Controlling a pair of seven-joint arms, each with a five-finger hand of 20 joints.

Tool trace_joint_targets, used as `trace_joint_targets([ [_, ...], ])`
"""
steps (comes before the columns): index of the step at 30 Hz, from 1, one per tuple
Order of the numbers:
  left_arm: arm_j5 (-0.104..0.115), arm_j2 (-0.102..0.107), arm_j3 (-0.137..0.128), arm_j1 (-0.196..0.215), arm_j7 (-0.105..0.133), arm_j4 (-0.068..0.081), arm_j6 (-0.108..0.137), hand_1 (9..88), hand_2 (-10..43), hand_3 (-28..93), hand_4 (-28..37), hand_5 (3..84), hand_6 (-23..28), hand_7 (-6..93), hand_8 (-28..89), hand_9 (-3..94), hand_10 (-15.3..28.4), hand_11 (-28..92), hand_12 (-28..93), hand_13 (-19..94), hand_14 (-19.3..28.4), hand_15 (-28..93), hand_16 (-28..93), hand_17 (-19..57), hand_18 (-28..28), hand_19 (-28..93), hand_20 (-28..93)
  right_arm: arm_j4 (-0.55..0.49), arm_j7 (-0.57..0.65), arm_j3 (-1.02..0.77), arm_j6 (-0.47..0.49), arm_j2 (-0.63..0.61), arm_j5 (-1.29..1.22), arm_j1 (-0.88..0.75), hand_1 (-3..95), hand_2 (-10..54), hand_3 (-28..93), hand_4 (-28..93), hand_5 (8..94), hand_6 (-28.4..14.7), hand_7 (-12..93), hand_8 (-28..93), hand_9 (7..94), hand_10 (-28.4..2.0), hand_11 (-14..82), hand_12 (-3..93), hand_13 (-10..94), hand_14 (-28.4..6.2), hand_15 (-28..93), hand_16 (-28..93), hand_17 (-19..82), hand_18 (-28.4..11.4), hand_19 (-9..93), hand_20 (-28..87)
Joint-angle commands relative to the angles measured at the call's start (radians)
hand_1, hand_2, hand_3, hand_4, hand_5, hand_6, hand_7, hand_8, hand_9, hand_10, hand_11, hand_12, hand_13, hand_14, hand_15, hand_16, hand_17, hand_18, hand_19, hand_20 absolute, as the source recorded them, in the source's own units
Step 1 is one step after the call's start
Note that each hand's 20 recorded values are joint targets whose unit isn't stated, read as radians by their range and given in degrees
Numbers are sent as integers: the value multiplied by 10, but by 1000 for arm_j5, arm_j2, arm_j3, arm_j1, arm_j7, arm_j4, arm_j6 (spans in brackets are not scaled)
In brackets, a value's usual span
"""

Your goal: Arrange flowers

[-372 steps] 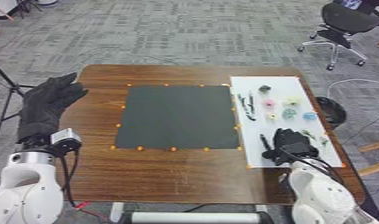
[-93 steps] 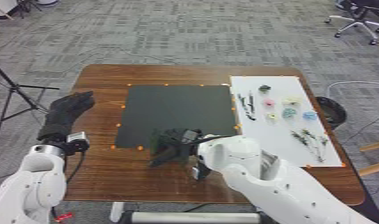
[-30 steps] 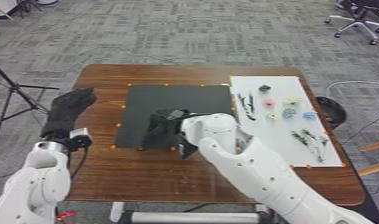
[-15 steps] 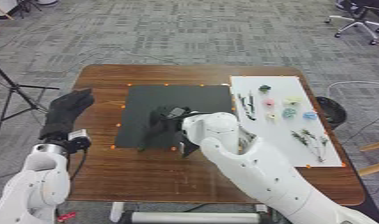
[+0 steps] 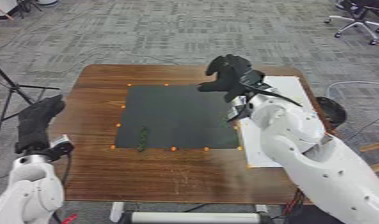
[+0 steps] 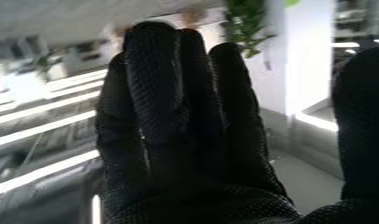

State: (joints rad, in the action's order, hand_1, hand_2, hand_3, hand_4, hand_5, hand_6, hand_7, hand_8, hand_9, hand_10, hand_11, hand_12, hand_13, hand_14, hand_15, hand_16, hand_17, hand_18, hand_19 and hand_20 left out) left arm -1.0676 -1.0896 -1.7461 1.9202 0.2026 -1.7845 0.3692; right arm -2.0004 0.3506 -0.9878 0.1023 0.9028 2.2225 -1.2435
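In the head view my right hand [image 5: 228,76] is over the far right part of the black sheet [image 5: 177,112], fingers spread and holding nothing. In the right wrist view the right hand [image 6: 181,115] has straight fingers, with the thumb apart. A green sprig [image 5: 143,138] lies upright on the sheet's near left part. My left hand [image 5: 36,120] is raised left of the table, fingers straight. The white sheet [image 5: 261,155] on the right is mostly covered by my right arm, which hides the flowers there. Green leaves [image 6: 246,22] appear beyond the fingertips in the right wrist view.
Orange dots line the black sheet's edges. A dark bin [image 5: 330,110] stands on the floor past the table's right edge. The brown table [image 5: 194,175] has bare wood along its near side. A tripod [image 5: 17,89] stands at the far left.
My right hand has moved from the black sheet's near middle toward its far right corner, leaving the green sprig lying there. My left hand has shifted a little to the left and lower.
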Motion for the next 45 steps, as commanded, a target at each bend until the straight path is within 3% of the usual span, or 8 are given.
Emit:
trace_joint_targets([
  [1,-6,-11,-10,29,-14,-15,-36,291,62,669,-224,523,47,213,-86,504,145,254,120,393,175,190,21,77,121,92,179,106,75,-64,60,-74,46,-19,238,-95,511,-123,691,-59,141,-30,791,-167,237,237,774,-90,630,321,376,-258,749,517],
  [3,-17,-7,5,18,-22,-18,-26,290,61,670,-223,521,48,213,-86,503,145,253,120,391,174,189,22,75,123,92,180,147,87,-52,45,-66,58,-3,227,-95,505,-131,710,-56,150,-28,805,-159,262,247,786,-81,657,330,395,-255,776,526],
  [12,-24,-18,-17,48,-43,-55,-99,286,53,667,-220,512,48,211,-85,496,144,250,122,383,175,188,24,69,126,94,180,300,132,-23,146,-4,210,28,271,-95,522,-112,772,-29,217,-25,855,-120,390,284,846,-50,724,349,487,-231,869,502],
  [18,-21,-19,-23,60,-53,-78,-105,284,50,665,-217,509,49,208,-83,492,143,249,123,379,175,185,25,66,127,96,179,321,134,-29,238,-5,207,23,251,-95,514,-112,793,-30,240,-22,870,-115,412,282,871,-35,712,346,522,-220,884,465],
  [22,-27,-20,-41,75,-59,-91,-115,283,49,665,-217,508,49,206,-82,491,143,248,123,379,175,184,26,65,127,96,178,244,138,-60,224,-71,200,-19,245,-95,512,-106,794,-30,242,-22,871,-115,411,281,873,-34,705,350,524,-219,886,451],
  [30,-13,-22,-49,84,-70,-94,-94,282,47,663,-213,506,50,201,-80,490,143,247,123,377,176,184,27,64,127,97,177,-24,173,-356,160,-188,114,-294,242,-95,513,-95,793,-31,237,-23,872,-117,401,276,875,-36,686,351,519,-219,879,440],
  [37,-16,-23,-49,79,-62,-93,-117,282,46,663,-213,505,51,199,-79,488,143,247,123,375,177,183,27,63,127,97,176,-42,186,-531,171,-214,110,-509,247,-95,515,-89,791,-31,234,-21,871,-118,394,276,873,-38,683,353,516,-219,879,437],
  [45,-19,-22,-49,72,-74,-93,-131,282,45,662,-213,504,52,198,-78,485,144,246,123,373,176,182,28,62,128,97,176,-47,212,-685,174,-193,122,-714,257,-95,521,-86,782,-31,233,-21,864,-123,385,276,865,-41,679,354,507,-220,873,439],
])
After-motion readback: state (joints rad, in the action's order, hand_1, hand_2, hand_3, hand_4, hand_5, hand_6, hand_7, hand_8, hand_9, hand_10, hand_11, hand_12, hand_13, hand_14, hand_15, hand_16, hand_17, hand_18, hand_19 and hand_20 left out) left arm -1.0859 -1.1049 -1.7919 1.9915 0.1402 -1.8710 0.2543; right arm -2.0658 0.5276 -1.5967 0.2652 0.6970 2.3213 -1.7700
